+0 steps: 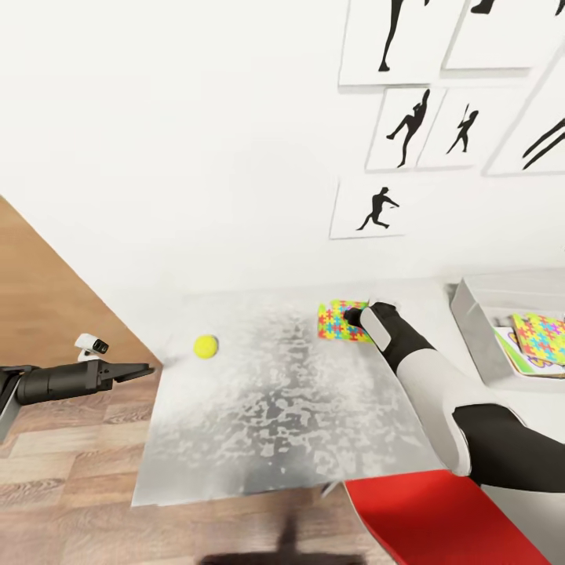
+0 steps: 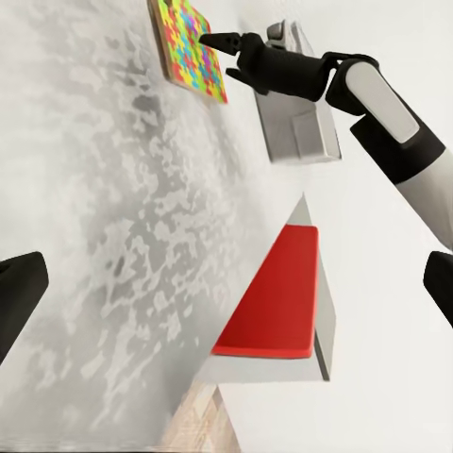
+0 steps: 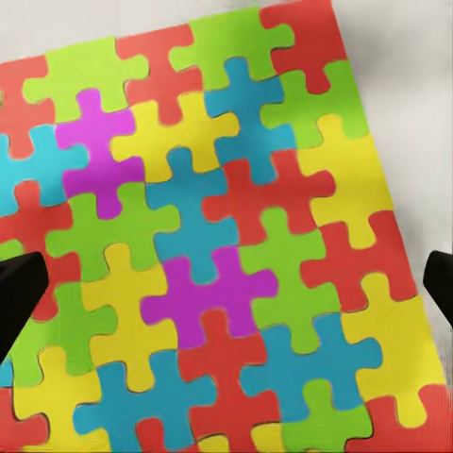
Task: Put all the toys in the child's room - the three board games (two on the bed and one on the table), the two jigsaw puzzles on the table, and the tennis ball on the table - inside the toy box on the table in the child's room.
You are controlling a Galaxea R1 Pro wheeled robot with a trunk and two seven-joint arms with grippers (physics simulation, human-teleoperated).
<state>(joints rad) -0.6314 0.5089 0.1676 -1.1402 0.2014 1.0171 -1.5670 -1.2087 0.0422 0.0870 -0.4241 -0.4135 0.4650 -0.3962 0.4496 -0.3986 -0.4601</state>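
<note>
A jigsaw puzzle (image 1: 339, 321) (image 2: 192, 49) (image 3: 217, 236) lies flat near the back of the pale mottled table (image 1: 275, 424). My right gripper (image 1: 355, 317) (image 2: 219, 43) (image 3: 226, 288) hovers just over it, open, one fingertip over the board and the other just past its edge. A yellow tennis ball (image 1: 205, 346) rests toward the table's left. At the right stands the grey toy box (image 1: 469, 320) (image 2: 293, 127), and inside it a second jigsaw puzzle (image 1: 541, 336) lies on a green-edged flat box (image 1: 510, 351). Off the table's left edge, my left gripper (image 1: 138, 370) (image 2: 226, 293) is open and empty.
A red chair seat (image 1: 439, 518) (image 2: 278, 293) sits tucked at the table's front right, under my right arm. Baseball-player silhouette pictures (image 1: 377, 208) hang on the white wall behind. Wood-plank floor (image 1: 55, 471) lies left of and in front of the table.
</note>
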